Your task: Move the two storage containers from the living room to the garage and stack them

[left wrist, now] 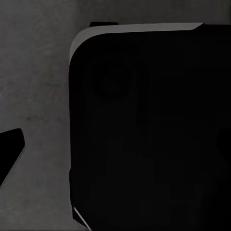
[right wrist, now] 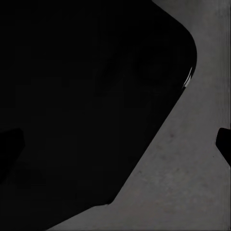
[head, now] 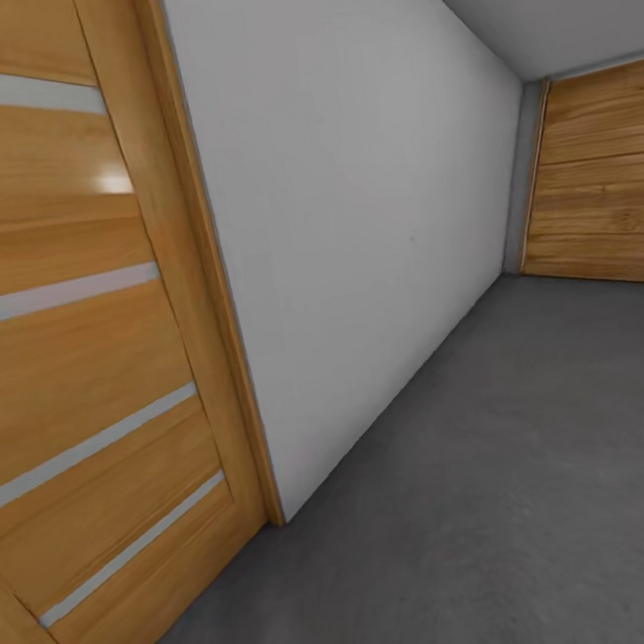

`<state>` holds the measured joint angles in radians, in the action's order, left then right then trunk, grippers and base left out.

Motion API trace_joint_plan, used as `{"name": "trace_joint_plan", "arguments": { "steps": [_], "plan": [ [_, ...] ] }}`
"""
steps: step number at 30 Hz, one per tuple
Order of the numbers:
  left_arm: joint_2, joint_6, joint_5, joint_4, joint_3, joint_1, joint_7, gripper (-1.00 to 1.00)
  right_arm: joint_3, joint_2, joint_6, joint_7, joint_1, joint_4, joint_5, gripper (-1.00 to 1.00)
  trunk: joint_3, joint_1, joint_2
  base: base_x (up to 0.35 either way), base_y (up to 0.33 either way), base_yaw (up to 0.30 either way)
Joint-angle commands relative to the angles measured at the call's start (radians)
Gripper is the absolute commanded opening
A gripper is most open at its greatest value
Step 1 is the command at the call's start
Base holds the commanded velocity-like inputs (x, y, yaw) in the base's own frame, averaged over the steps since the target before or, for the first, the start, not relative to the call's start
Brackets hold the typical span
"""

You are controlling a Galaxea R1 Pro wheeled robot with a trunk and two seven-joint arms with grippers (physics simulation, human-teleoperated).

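I am in the garage, over its dark grey concrete floor [head: 505, 501]. The two storage containers and the living room are out of view. In the left wrist view, my left gripper [left wrist: 115, 154] hangs over the floor [left wrist: 38, 96]; one dark fingertip [left wrist: 10, 151] sits far out at the frame's edge, and the other is lost against a black rounded part of my body [left wrist: 144, 125]. In the right wrist view, my right gripper [right wrist: 115, 144] stands open with nothing between its fingertips [right wrist: 224, 143].
A wooden door with pale glass strips [head: 76, 372] stands close on the left. A plain white wall [head: 352, 238] runs from it to a wooden plank door [head: 603, 187] at the far right. Open floor stretches ahead and to the right.
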<state>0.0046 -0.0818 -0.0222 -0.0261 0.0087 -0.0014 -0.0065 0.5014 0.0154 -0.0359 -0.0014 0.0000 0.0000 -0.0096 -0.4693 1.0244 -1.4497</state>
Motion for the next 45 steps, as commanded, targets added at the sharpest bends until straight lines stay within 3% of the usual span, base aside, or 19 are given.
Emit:
{"name": "trace_joint_plan", "arguments": {
  "steps": [1, 12, 45],
  "plan": [
    [0.000, -0.003, -0.002, 0.000, 0.001, 0.000, -0.001, 1.00, 0.002, 0.000, -0.003, 0.000, 0.000, 0.000, -0.001, 1.00, -0.001, 0.001, 0.000, 0.321, 0.000, 0.120],
    [0.000, -0.003, -0.002, 0.000, 0.001, 0.000, 0.000, 1.00, 0.002, 0.000, -0.004, 0.000, 0.000, 0.000, 0.000, 1.00, -0.001, 0.001, 0.000, 0.246, 0.000, 0.242],
    [0.000, -0.003, -0.002, 0.000, 0.003, 0.000, -0.001, 1.00, 0.002, 0.000, -0.004, 0.000, 0.000, 0.000, 0.000, 1.00, -0.001, 0.001, 0.000, 0.006, 0.000, 0.271]
  ]
}}
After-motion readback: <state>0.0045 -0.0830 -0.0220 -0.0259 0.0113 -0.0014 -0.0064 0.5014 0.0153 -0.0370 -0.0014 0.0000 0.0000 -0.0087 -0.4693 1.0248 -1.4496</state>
